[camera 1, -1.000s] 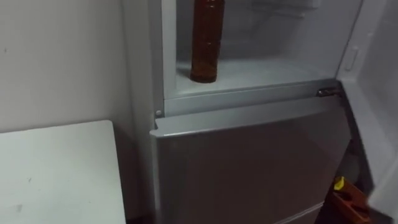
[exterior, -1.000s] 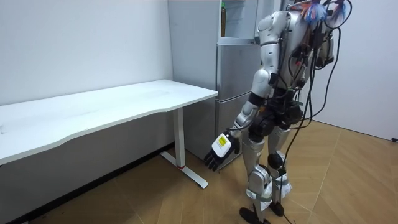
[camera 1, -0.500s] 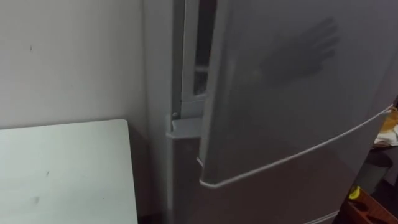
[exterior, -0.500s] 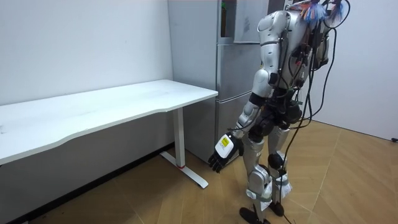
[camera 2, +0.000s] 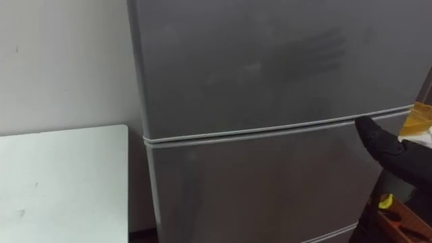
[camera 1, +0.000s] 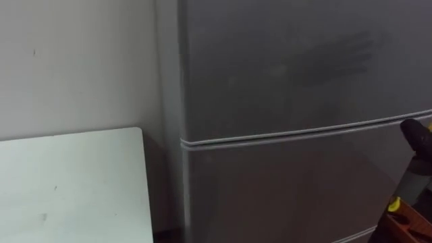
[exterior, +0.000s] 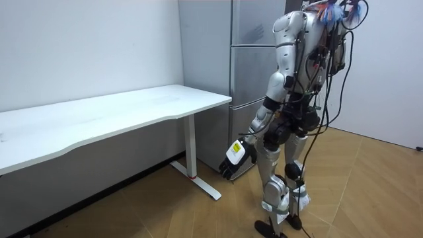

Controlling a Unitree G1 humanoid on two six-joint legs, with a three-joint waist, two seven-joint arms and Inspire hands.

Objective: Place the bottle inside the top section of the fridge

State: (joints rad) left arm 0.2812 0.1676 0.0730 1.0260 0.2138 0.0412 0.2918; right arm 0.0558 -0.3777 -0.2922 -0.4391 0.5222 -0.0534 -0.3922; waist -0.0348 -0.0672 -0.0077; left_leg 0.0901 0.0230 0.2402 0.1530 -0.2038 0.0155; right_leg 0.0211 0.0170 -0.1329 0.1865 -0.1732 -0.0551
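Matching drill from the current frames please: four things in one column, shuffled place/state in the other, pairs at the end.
1. upper fridge door
2. table
3. left hand
4. right hand

A. at the right edge of the fridge
B. shut
C. hanging low beside the leg
D. white, left of the fridge

Pairs: 1-B, 2-D, 3-C, 4-A

Head cameras, both eyes: I look slightly down at the fridge (camera 1: 290, 101) front from close up, with the tabletop (camera 1: 67, 182) corner at lower left. The right eye sits a little rightward, so my right hand (camera 2: 381, 145) shows more fully at its right edge. Room camera: well off on my left side, sees me from the shoulders down, plus the same fridge and tabletop.
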